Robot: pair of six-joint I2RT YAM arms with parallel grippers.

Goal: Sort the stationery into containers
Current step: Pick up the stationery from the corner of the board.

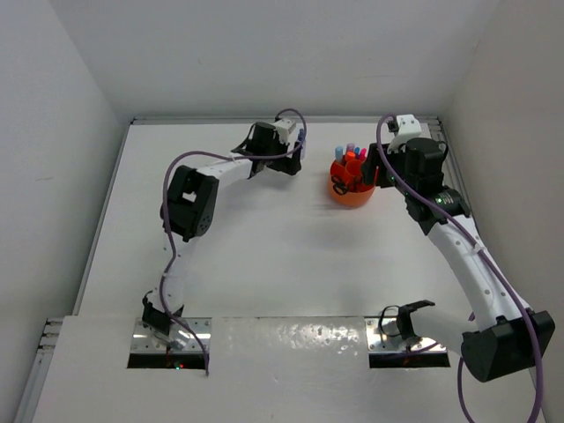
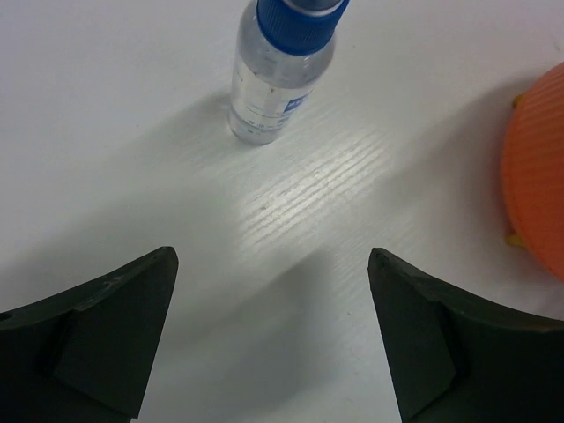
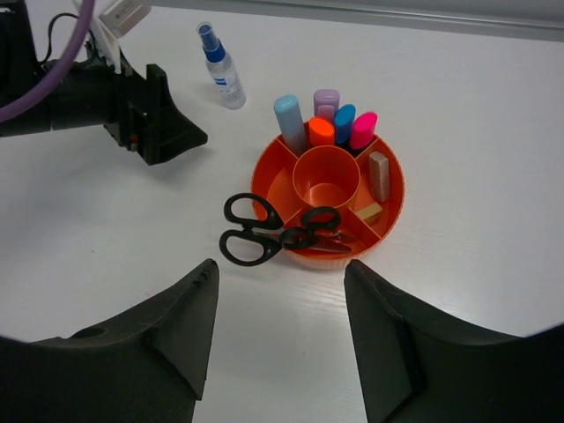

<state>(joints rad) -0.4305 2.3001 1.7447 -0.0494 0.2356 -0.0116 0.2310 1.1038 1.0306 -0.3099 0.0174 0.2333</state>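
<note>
The round orange tub [image 3: 394,214] holds light-blue, lilac, orange, blue and pink capped markers [image 3: 321,129] standing at its far side. A grey eraser [image 3: 379,174] and a beige eraser [image 3: 368,211] lie in its right compartments. Black-handled scissors [image 3: 251,231] lie across its near-left rim, handles hanging outside. The blue-capped bottle [image 2: 275,79] stands upright on the table ahead of my open, empty left gripper [image 2: 273,339], apart from it. It also shows in the right wrist view [image 3: 221,75]. My right gripper [image 3: 280,339] is open and empty, above the table short of the tub.
In the top view the tub [image 1: 352,199] sits at the back right of the white table, between my left gripper [image 1: 295,161] and my right gripper [image 1: 369,174]. White walls close in the back and both sides. The tub's edge [image 2: 538,176] shows right of my left gripper.
</note>
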